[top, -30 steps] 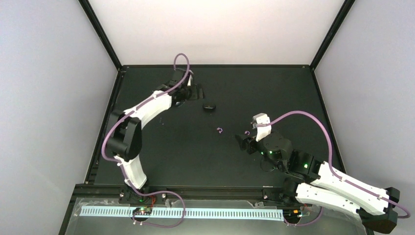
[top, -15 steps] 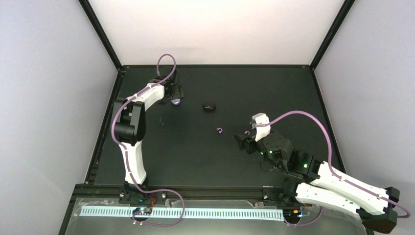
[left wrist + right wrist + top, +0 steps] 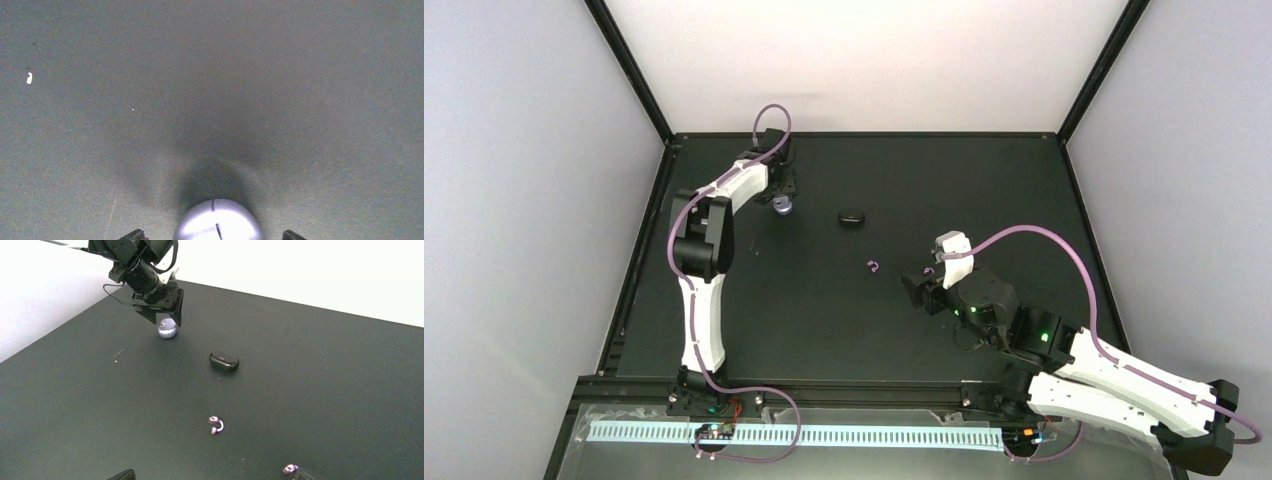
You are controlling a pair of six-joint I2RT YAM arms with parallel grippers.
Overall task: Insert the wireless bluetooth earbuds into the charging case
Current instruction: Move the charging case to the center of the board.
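Note:
The lavender charging case (image 3: pixel 782 206) is closed and rests on the black table at the back left. It also shows in the left wrist view (image 3: pixel 218 224) and the right wrist view (image 3: pixel 167 330). My left gripper (image 3: pixel 780 193) hovers just over it, jaws open wide on either side and not touching it. Two tiny lilac hook-shaped earbuds lie mid-table: one (image 3: pixel 873 266), seen in the right wrist view (image 3: pixel 215 424), and one (image 3: pixel 929 271) beside my right fingertip (image 3: pixel 301 473). My right gripper (image 3: pixel 919 287) is open and empty.
A black oval piece (image 3: pixel 852 217) lies on the table between the case and the earbuds; it shows in the right wrist view (image 3: pixel 224 361). A black frame rail (image 3: pixel 864 134) borders the table. White walls stand beyond it.
My left gripper has swung left from near the black oval piece to the back left, and the lavender case now shows beneath it. The right arm has barely moved.

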